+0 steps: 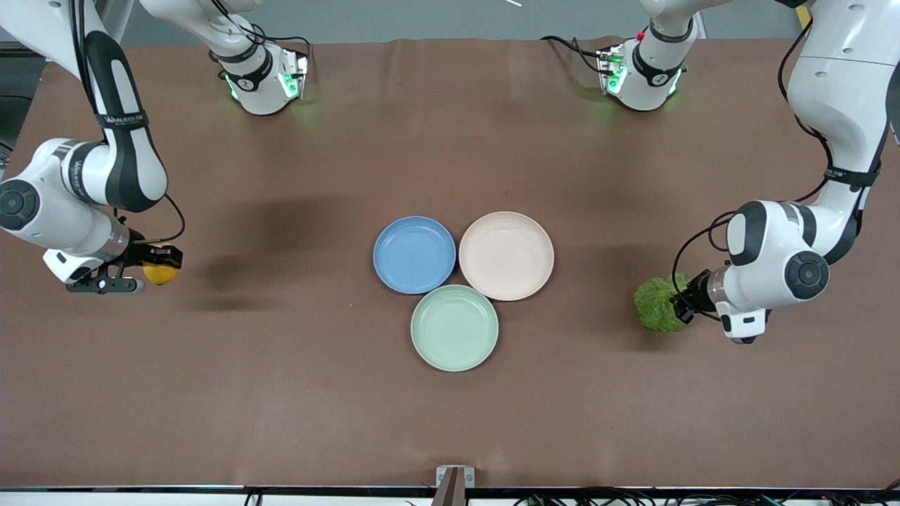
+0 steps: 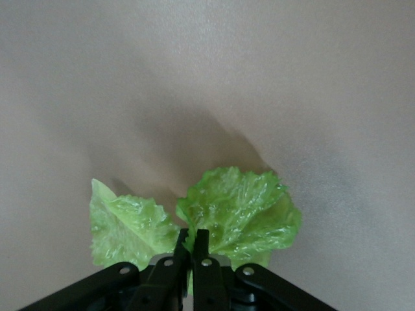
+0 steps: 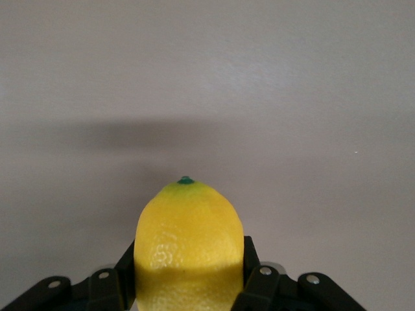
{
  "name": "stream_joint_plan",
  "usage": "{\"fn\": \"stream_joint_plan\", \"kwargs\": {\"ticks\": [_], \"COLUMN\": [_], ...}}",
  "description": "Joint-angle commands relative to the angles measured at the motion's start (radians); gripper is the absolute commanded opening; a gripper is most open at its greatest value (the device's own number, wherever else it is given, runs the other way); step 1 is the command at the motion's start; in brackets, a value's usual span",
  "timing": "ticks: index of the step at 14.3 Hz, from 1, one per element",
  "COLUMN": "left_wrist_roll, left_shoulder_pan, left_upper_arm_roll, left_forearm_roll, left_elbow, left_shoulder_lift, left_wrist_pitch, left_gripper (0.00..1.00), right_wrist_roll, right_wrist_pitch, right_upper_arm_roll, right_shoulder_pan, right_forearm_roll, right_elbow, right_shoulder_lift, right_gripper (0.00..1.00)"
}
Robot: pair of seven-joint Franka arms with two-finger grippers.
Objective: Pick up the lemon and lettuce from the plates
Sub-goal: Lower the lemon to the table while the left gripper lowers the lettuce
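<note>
My right gripper (image 1: 156, 261) is shut on the yellow lemon (image 1: 160, 272) over bare table at the right arm's end; in the right wrist view the lemon (image 3: 188, 246) fills the gap between the fingers. My left gripper (image 1: 680, 301) is shut on the crinkled green lettuce (image 1: 657, 303) over bare table at the left arm's end; the left wrist view shows the leaf (image 2: 240, 214) pinched between the fingers (image 2: 203, 243). The blue plate (image 1: 415, 254) and the beige-pink plate (image 1: 506, 255) sit side by side at the table's middle, both empty.
A mint-green plate (image 1: 455, 327) lies nearer the front camera, touching the other two plates. The brown table (image 1: 281, 393) stretches wide around them. The arms' bases stand along the table's edge farthest from the front camera.
</note>
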Motion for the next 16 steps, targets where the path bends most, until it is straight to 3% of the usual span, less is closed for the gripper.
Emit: {"fn": "stream_joint_plan", "kwargs": {"ticks": [1, 4, 6, 7, 8, 9, 16], "left_wrist_roll": [0.002, 0.003, 0.002, 0.002, 0.002, 0.002, 0.043], "left_shoulder_pan": [0.003, -0.004, -0.012, -0.013, -0.015, -0.015, -0.003], "left_upper_arm_roll": [-0.011, -0.017, -0.019, -0.019, -0.019, -0.019, -0.069], "left_forearm_roll": [-0.002, -0.003, -0.005, -0.006, -0.006, -0.006, 0.003], "left_elbow": [-0.009, -0.008, -0.003, -0.002, -0.002, 0.0, 0.116], "left_shoulder_lift": [0.002, 0.019, 0.02, 0.022, 0.022, 0.017, -0.086], "left_wrist_pitch": [0.026, 0.027, 0.027, 0.027, 0.027, 0.026, -0.013], "left_gripper": [0.06, 0.1, 0.25, 0.41, 0.66, 1.0, 1.0], "right_wrist_roll": [-0.055, -0.069, -0.069, -0.069, -0.071, -0.071, -0.068], "right_wrist_pitch": [0.111, 0.198, 0.206, 0.206, 0.208, 0.208, 0.202], "right_upper_arm_roll": [0.02, 0.023, 0.026, 0.026, 0.026, 0.026, 0.037], "right_shoulder_pan": [-0.063, -0.106, -0.13, -0.136, -0.138, -0.138, -0.13], "right_forearm_roll": [-0.01, 0.003, 0.022, 0.04, 0.054, 0.071, 0.117], "right_elbow": [-0.033, -0.05, -0.05, -0.049, -0.049, -0.049, -0.032], "right_shoulder_lift": [0.036, 0.094, 0.126, 0.143, 0.157, 0.169, 0.177], "right_gripper": [0.17, 0.18, 0.18, 0.18, 0.18, 0.18, 0.18]}}
